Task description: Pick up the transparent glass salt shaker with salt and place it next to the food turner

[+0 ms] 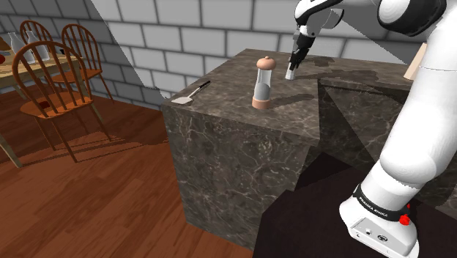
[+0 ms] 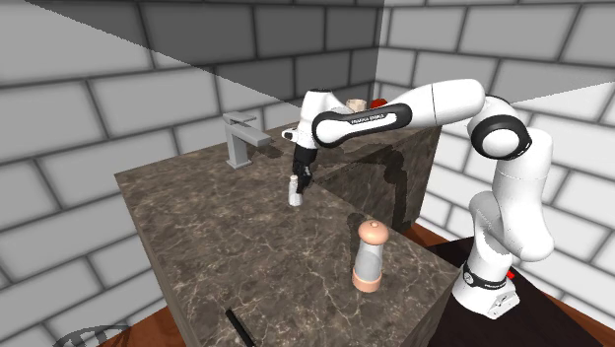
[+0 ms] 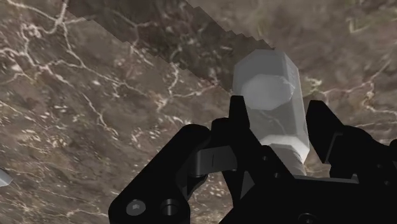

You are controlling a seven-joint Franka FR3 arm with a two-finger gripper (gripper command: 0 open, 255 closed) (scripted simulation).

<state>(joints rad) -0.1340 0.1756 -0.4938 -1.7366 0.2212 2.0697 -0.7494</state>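
- Black fingers (image 3: 236, 130) of the gripper (image 3: 273, 124) are clamped on either side of the salt shaker (image 3: 270, 95), a small six-sided pale grey-white container. Its contents cannot be made out.
- Under it lies the dark, white-veined stone counter (image 3: 95, 95). Whether the shaker touches the stone or hangs just over it cannot be told.
- From the shoulder view, the gripper (image 1: 293, 64) points downward with the shaker (image 1: 291, 72) at its tip, towards the back of the counter (image 1: 242, 146).
- Nearer the front stands a taller mill (image 1: 264, 84), upright, with a tan cap and base and a greyish middle. Its filling is unclear.
- At the counter's left edge in that view lies the food turner (image 1: 187, 95), pale head and dark handle, well apart from the shaker, with the mill between them.
- Wooden chairs (image 1: 55, 73) stand on the wood floor beyond.
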